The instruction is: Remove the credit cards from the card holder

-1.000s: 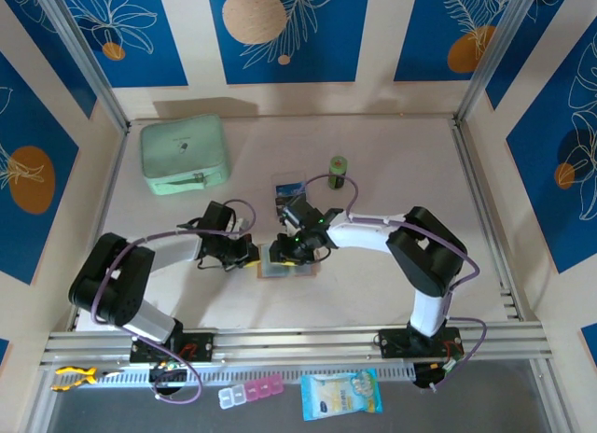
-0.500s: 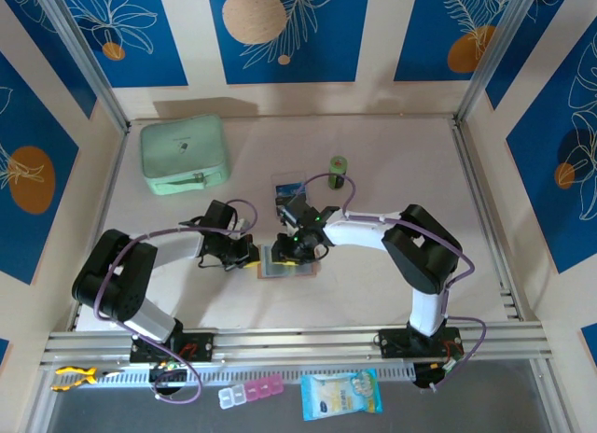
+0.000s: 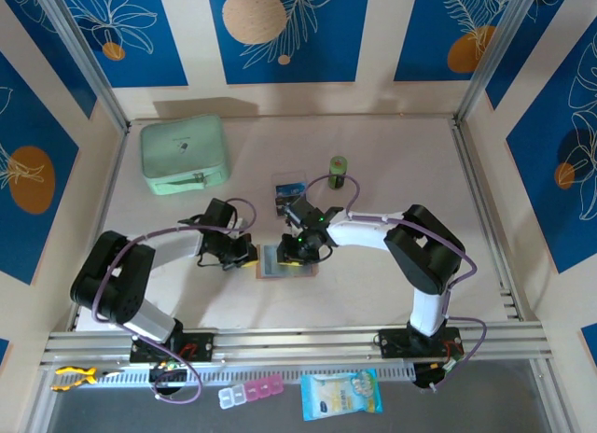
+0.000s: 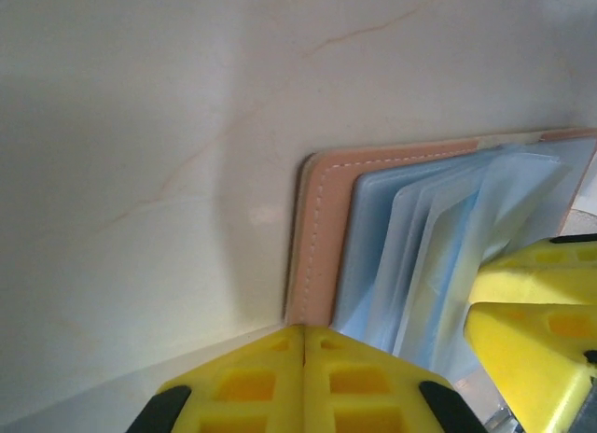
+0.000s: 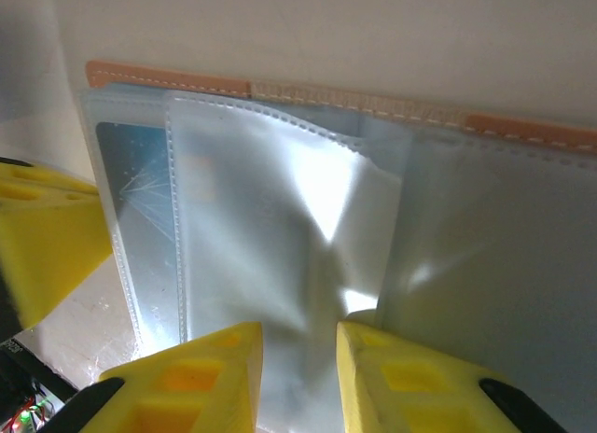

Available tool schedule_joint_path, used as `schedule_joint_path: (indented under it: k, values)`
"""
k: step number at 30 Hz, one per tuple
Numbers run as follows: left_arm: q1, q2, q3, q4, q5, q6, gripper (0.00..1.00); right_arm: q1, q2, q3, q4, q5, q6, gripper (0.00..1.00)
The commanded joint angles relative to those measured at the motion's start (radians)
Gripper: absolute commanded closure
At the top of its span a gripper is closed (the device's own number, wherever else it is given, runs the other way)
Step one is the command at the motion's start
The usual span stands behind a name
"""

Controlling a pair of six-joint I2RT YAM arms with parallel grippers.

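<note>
The tan card holder (image 3: pixel 280 265) lies open on the table between my two grippers. Its stitched edge (image 4: pixel 322 218) runs up from my left gripper (image 4: pixel 305 332), which is shut, its tips resting on that edge. My right gripper (image 5: pixel 298 332) hangs over the clear pockets (image 5: pixel 280 228), jaws a little apart, with a raised fold of a pocket between them. A bluish credit card (image 5: pixel 140 200) with light markings shows inside the leftmost pocket. A blue and a dark credit card (image 3: pixel 289 187) lie in a clear tray just behind the right gripper (image 3: pixel 298 249).
A mint-green zip case (image 3: pixel 184 153) sits at the back left. A green cylinder (image 3: pixel 339 172) stands behind the right arm. Metal frame posts and patterned walls close in the table. A pill box (image 3: pixel 250 392) and a packet (image 3: pixel 341 394) lie beyond the near rail.
My right gripper's jaws have narrowed a little over the pockets, and its wrist has shifted slightly. The left gripper stays shut in the same place.
</note>
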Motion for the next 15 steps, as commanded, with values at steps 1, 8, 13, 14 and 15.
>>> schedule_joint_path:
  k: [1,8,13,14,15]
  values:
    - [-0.001,-0.050,0.031,-0.048,-0.024,0.008,0.92,-0.007,-0.018,-0.040,0.005,-0.023,0.007,0.73]
    - [-0.046,-0.124,0.051,0.036,-0.002,-0.083,0.82,-0.027,-0.045,-0.104,0.095,-0.072,0.023,0.75]
    - [-0.097,-0.121,0.078,0.014,-0.029,-0.108,0.73,-0.044,-0.063,-0.164,0.181,-0.114,0.047,0.76]
    - [-0.108,-0.115,0.076,0.009,-0.049,-0.113,0.72,-0.047,-0.063,-0.178,0.206,-0.130,0.055,0.76]
    - [-0.115,-0.110,0.071,0.012,-0.068,-0.120,0.72,-0.050,-0.063,-0.189,0.228,-0.139,0.061,0.76]
